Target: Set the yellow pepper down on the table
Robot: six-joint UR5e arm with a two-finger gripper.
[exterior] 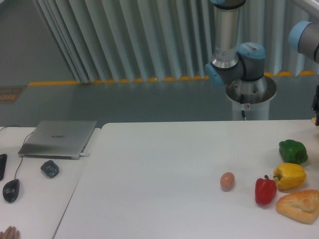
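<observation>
Yellow and glossy, the yellow pepper (289, 176) lies on the table (164, 169) near its right edge, stem end toward the left. Just to its left stands the red pepper (265, 190), touching or nearly touching it, and behind it, a little apart, sits the green pepper (293, 151). A flat piece of bread (300, 205) lies just in front of the yellow pepper, at the corner of the frame. A brown egg (227, 180) rests farther left, near the red pepper but clear of it. The robot arm (234, 59) rises from its base behind the table, with blue-capped joints. At the far right edge a dark part of the gripper (316, 105) shows above the table, well above the peppers; the frame cuts it off, so I cannot tell how its jaws stand or whether they hold anything. On the smaller desk (45, 199) at left are a closed grey laptop (59, 138), a black mouse (11, 190) and a small dark object (50, 169).
</observation>
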